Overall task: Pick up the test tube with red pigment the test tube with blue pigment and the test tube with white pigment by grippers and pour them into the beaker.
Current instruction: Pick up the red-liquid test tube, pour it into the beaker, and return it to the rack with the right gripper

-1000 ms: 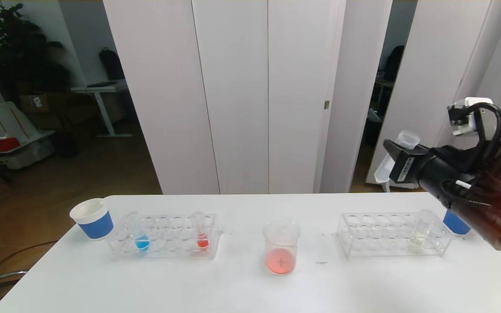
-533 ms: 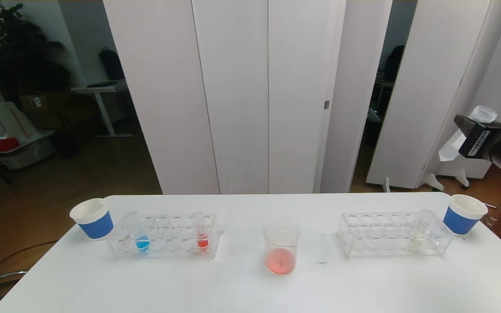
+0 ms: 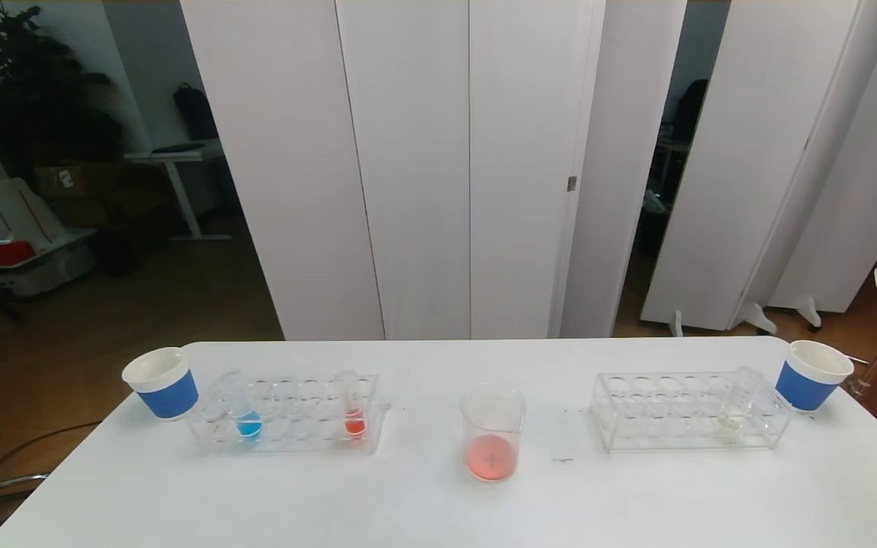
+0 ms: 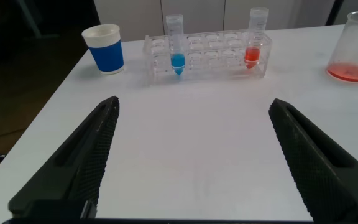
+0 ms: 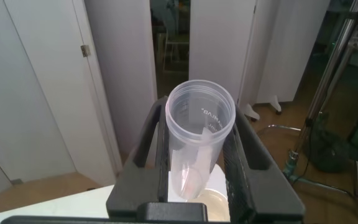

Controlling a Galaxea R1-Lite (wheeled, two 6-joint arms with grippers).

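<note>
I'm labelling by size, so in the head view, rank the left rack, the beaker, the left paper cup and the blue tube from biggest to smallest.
1. Left rack
2. Beaker and left paper cup, too alike to rank
3. Test tube with blue pigment

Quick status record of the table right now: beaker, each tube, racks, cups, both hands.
beaker: mid-table, red liquid at bottom
blue tube: left rack
red tube: left rack
white tube: right rack
left cup: left of left rack
right cup: right of right rack
empty tube: held by right hand, off table's right edge, above right cup
left hand: open, empty, low over near-left table
</note>
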